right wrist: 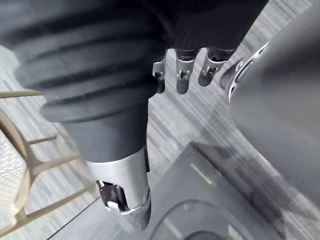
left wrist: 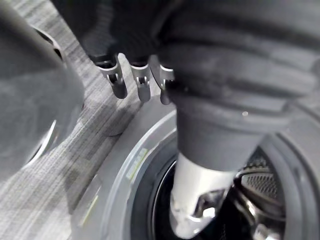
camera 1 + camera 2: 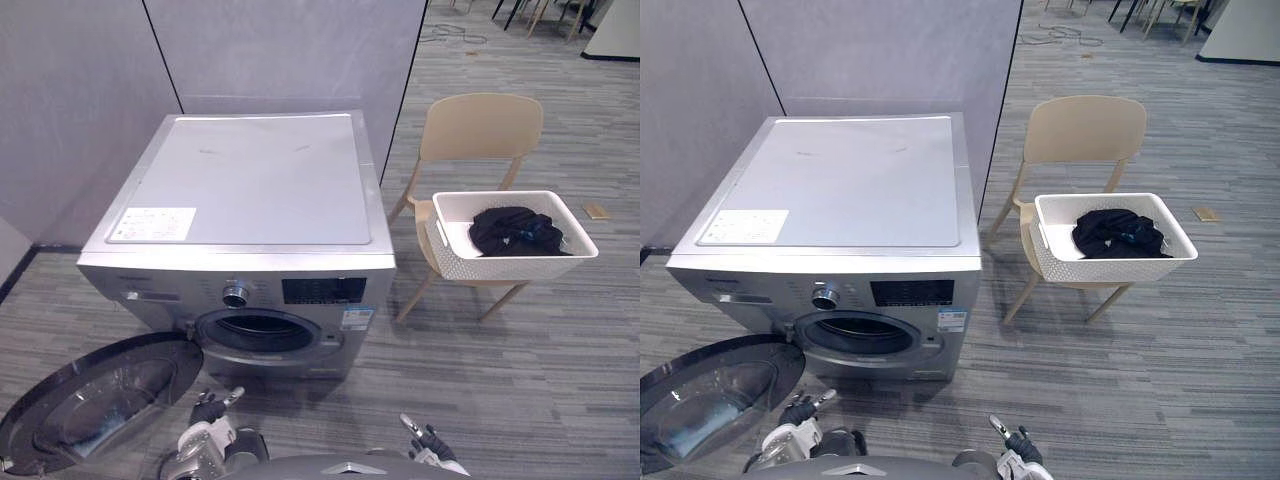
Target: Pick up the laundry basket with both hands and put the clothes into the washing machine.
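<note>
A white perforated laundry basket (image 3: 500, 266) sits on a beige chair (image 3: 480, 126) to the right of the washing machine. A heap of dark clothes (image 3: 515, 230) lies inside it. The silver front-loading washing machine (image 3: 250, 180) stands ahead with its round door (image 3: 90, 395) swung open to the left and the drum opening (image 3: 258, 330) exposed. My left hand (image 3: 208, 410) hangs low in front of the machine, with straight fingers (image 2: 132, 80) holding nothing. Low at the front right, my right hand (image 3: 432, 440) also has relaxed fingers (image 1: 182, 70) and is empty, far from the basket.
Grey partition walls (image 3: 280, 50) stand behind the machine and to its left. Striped grey floor (image 3: 520, 380) stretches between me and the chair. A small flat tan object (image 3: 597, 210) lies on the floor beyond the basket.
</note>
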